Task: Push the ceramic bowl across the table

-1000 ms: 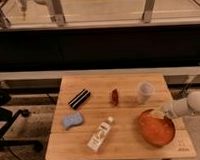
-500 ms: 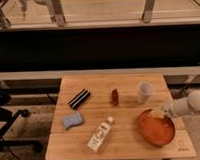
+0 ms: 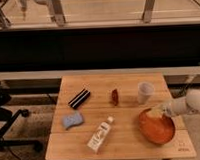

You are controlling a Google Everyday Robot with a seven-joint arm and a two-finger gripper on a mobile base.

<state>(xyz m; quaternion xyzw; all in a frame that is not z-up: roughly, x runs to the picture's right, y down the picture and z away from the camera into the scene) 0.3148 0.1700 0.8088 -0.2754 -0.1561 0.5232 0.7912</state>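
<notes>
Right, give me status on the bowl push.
Gripper at far rim of ceramic bowl, arm in from the right. Bowl sits near table front right corner. Cup just behind it, bottle lying to its left.

We saw the pale arm (image 3: 192, 103) extended in from the right edge, angled leftward and slightly down, its gripper (image 3: 156, 112) low at the scene's near right.

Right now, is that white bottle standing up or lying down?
Lying down: the bottle rests flat on the table. The claw is at the rim of the ceramic bowl.
</notes>
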